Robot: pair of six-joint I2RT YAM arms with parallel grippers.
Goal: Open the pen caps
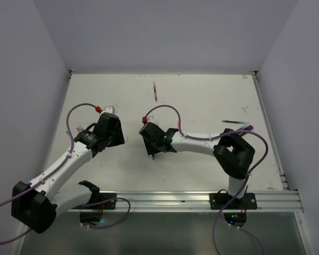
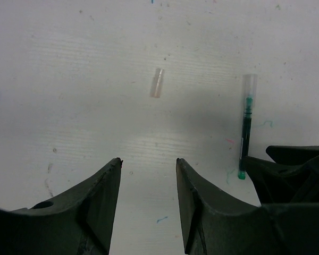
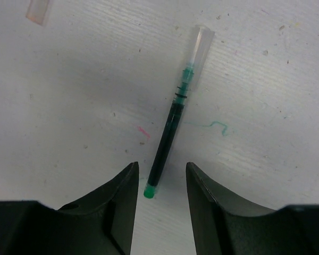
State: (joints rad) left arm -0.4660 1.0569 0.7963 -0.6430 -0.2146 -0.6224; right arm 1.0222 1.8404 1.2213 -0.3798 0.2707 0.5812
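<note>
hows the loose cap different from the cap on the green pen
The loose cap lies alone, off any pen; the fitted cap sits on the green pen. The loose cap looks pinkish; the fitted cap looks clear. Both are short translucent tubes on the table.

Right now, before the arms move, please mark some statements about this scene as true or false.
1. The green pen has a clear cap on its far end. True.
2. The left end effector holds a loose cap. False: its jaws stand apart with nothing between them, and the loose cap lies on the table ahead of it.
3. The right end effector is shut tight on the green pen. False: its jaws are apart, and the pen's near end lies between them with a gap on each side.
4. The loose cap lies apart from the green pen. True.
</note>
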